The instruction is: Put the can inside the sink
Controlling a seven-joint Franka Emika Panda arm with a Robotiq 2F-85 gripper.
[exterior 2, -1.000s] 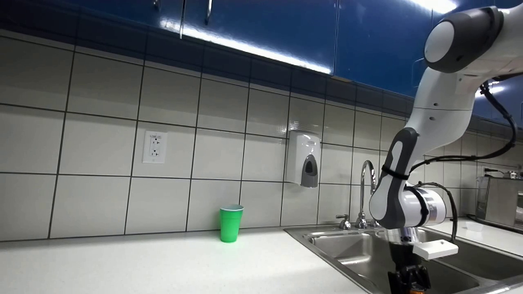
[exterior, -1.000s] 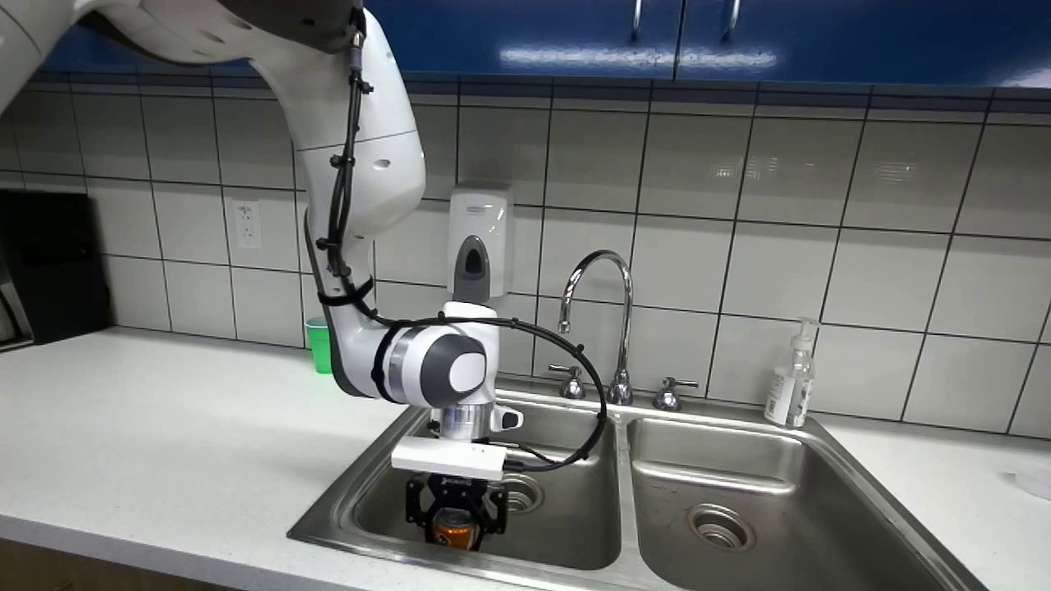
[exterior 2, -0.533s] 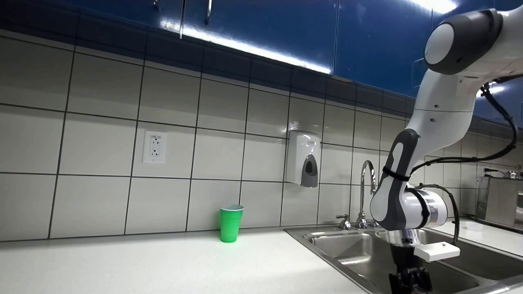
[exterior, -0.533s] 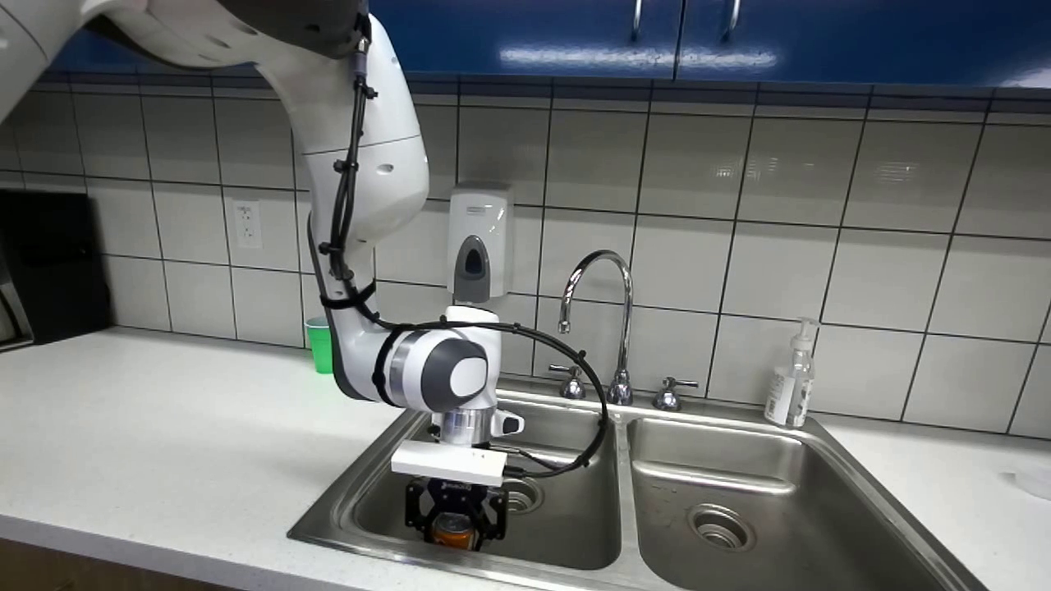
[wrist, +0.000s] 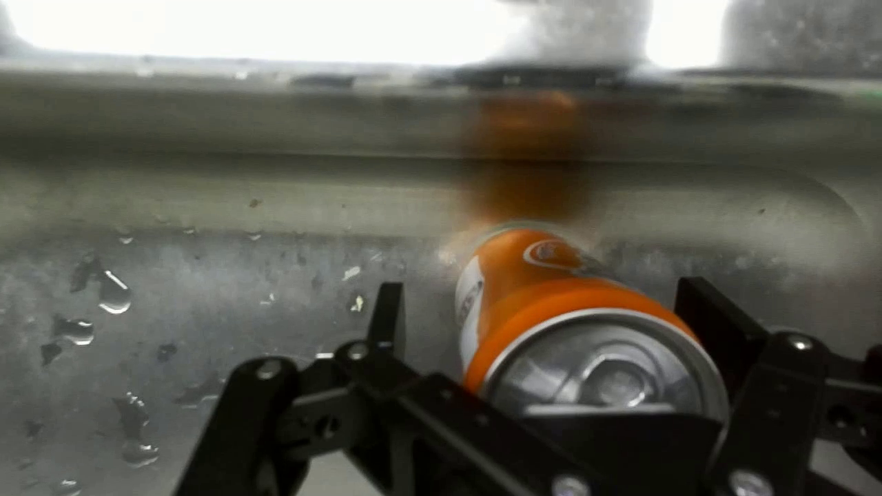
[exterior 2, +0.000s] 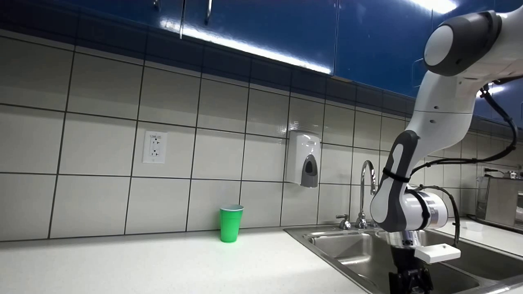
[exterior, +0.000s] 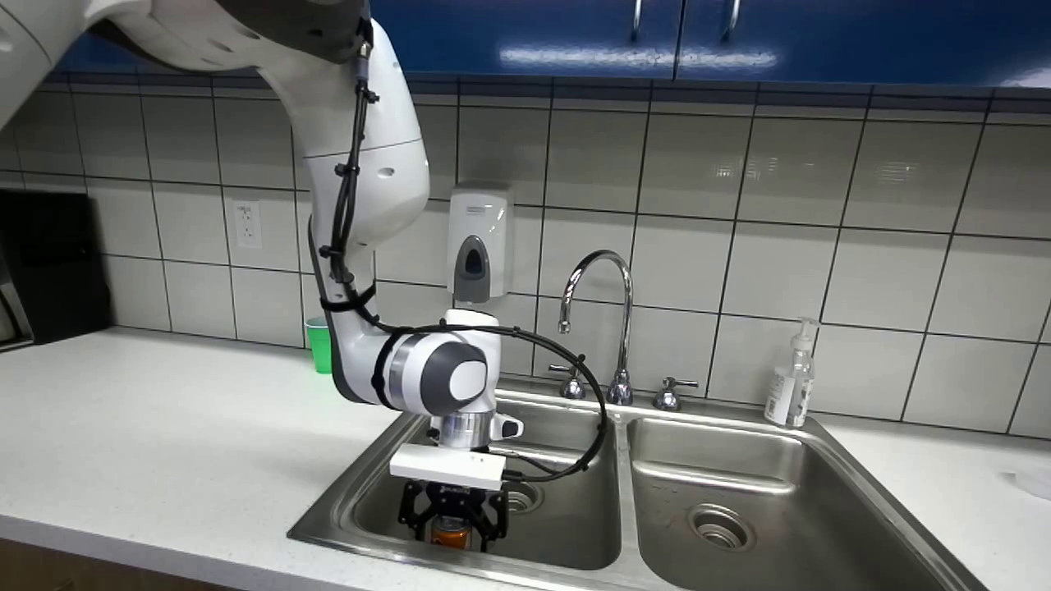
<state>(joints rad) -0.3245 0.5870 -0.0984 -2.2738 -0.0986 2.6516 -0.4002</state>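
Observation:
The orange can (exterior: 451, 538) with its silvery top is inside the sink (exterior: 628, 513), in the basin nearer the green cup, close to that basin's front wall. It looks upright. Around it my gripper (exterior: 452, 542) points down with its jaws spread. In the wrist view the can (wrist: 544, 275) lies between the fingers (wrist: 388, 317). A gap shows on its left side, while its right side is close to or touching the other finger; which, I cannot tell. The can is hidden or cut off below the gripper (exterior 2: 410, 283) in an exterior view.
A chrome tap (exterior: 624, 328) arches behind the basins, with handles on both sides. A pump bottle (exterior: 791, 377) stands at the sink's back corner. The green cup (exterior 2: 231, 223) is on the counter by the wall. A soap dispenser (exterior 2: 303, 159) hangs on the tiles.
The fingers have spread apart and let go of the can, which was held between them before. The arm has sunk slightly. The can has barely moved.

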